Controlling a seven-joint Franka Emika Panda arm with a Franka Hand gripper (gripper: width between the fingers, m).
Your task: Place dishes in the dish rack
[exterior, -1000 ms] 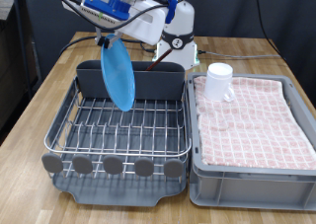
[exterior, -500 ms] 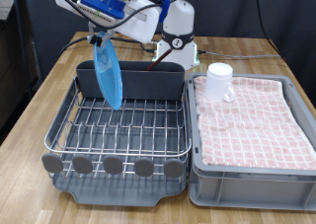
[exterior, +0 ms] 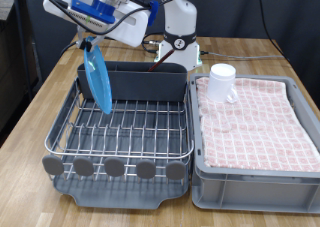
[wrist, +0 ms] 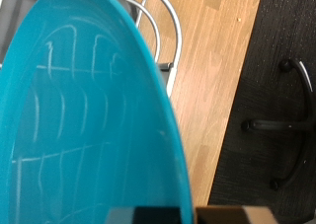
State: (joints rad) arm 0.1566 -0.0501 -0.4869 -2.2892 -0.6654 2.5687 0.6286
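My gripper point(exterior: 92, 42) is shut on the top edge of the light-blue plate point(exterior: 98, 79). It holds the plate upright and nearly edge-on over the exterior view's left part of the silver wire dish rack point(exterior: 120, 127). The plate's lower edge hangs just above the wires, beside the dark grey cutlery bin point(exterior: 145, 82). In the wrist view the plate point(wrist: 79, 115) fills most of the picture, with rack wires point(wrist: 163, 27) behind it. The white mug point(exterior: 222, 82) stands on the checked cloth at the right. I cannot make out the wooden spoon for sure.
The grey crate point(exterior: 255, 172) with the checked cloth stands to the right of the rack on the wooden table point(exterior: 60, 92). The robot's base point(exterior: 180, 32) is behind the rack. Dark floor and a chair base point(wrist: 281, 125) lie beyond the table edge.
The gripper has carried the plate towards the exterior view's left and slightly down. The plate has turned more edge-on. The mug has not moved.
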